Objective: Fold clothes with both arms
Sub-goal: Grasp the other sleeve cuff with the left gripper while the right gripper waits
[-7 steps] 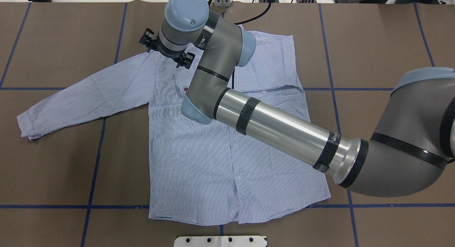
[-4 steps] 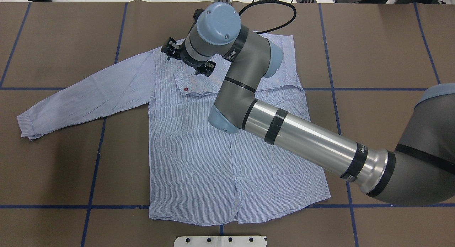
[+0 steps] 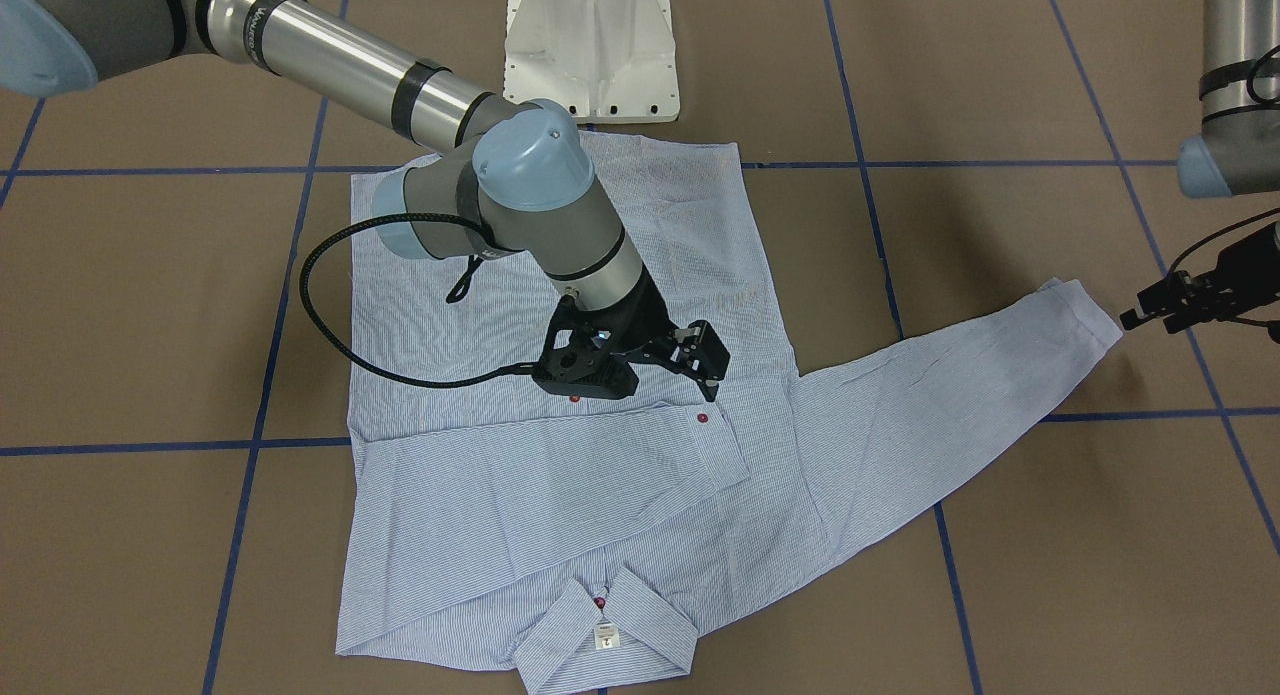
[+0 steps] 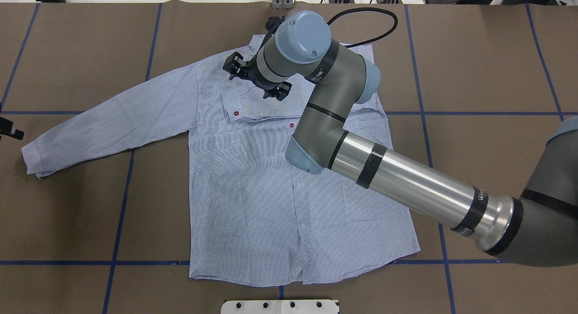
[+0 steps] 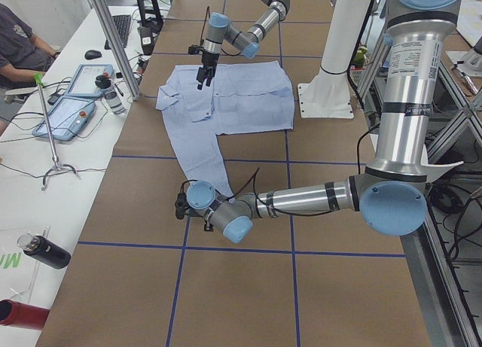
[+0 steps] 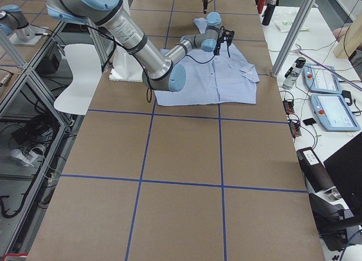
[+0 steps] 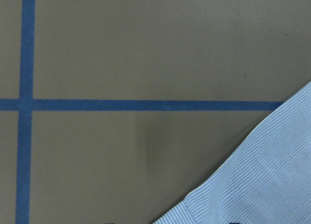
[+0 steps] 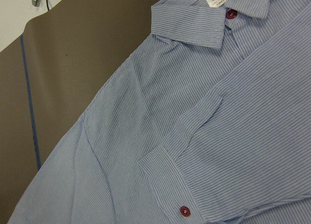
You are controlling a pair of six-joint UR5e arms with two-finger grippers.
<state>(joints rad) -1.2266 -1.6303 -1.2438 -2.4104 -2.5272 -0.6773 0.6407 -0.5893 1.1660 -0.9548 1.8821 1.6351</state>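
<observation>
The light blue striped shirt (image 4: 271, 205) lies flat and face up, collar (image 3: 605, 625) at the far edge. One sleeve is folded across the chest, its cuff (image 3: 715, 440) carrying a red button. The other sleeve (image 4: 113, 119) stretches out to the left. My right gripper (image 4: 256, 80) hovers open above the chest near the collar and holds nothing. The right wrist view looks down on the collar (image 8: 194, 25) and folded cuff (image 8: 180, 195). My left gripper (image 3: 1150, 315) is low beside the outstretched cuff (image 3: 1085, 315), apart from it, fingers spread. A sleeve corner (image 7: 262, 185) shows in the left wrist view.
The white pedestal base (image 3: 592, 50) stands behind the shirt's hem. A black cable (image 3: 320, 305) loops off the right wrist over the cloth. Blue tape lines cross the brown table (image 4: 67, 214). Beyond the far edge are a person (image 5: 15, 46), pendants (image 5: 75, 106) and a metal post (image 5: 109, 38).
My right arm has swung rightward over the shirt's top, from the left shoulder toward the collar, still open. The left gripper's tip has come into view at the left edge.
</observation>
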